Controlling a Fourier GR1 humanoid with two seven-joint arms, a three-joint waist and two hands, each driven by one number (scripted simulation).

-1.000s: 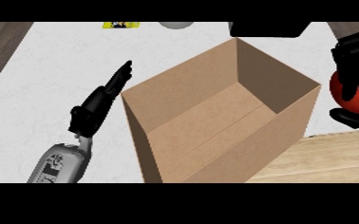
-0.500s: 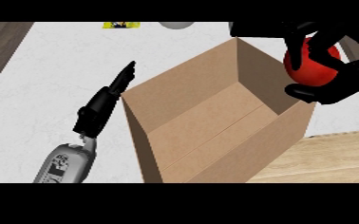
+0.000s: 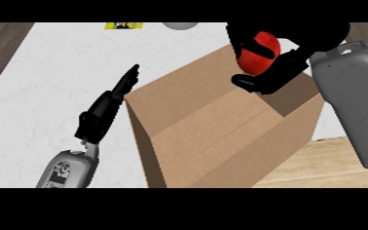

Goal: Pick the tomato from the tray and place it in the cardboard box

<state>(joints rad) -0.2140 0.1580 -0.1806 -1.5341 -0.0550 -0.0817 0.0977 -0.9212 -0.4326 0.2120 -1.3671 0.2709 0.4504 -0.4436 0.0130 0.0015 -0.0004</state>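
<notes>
An open cardboard box point(image 3: 215, 126) stands on the white counter in the middle of the head view. Above its far right corner my right hand point(image 3: 277, 70) hangs with its fingers curled round a red tomato point(image 3: 257, 53); only part of the tomato shows between them. The left hand point(image 3: 108, 109) rests on the counter just left of the box, fingers straight and pointing away, holding nothing. The tray is partly in view at the lower right.
The wooden tray point(image 3: 316, 168) shows at the lower right, past the box. At the counter's far edge lie a yellow item point(image 3: 123, 26) and a pale round object point(image 3: 179, 25). A dark strip point(image 3: 13, 41) borders the counter at far left.
The right hand has carried the tomato leftward from the right edge of the view to above the box's far right corner. The left hand has stayed where it was.
</notes>
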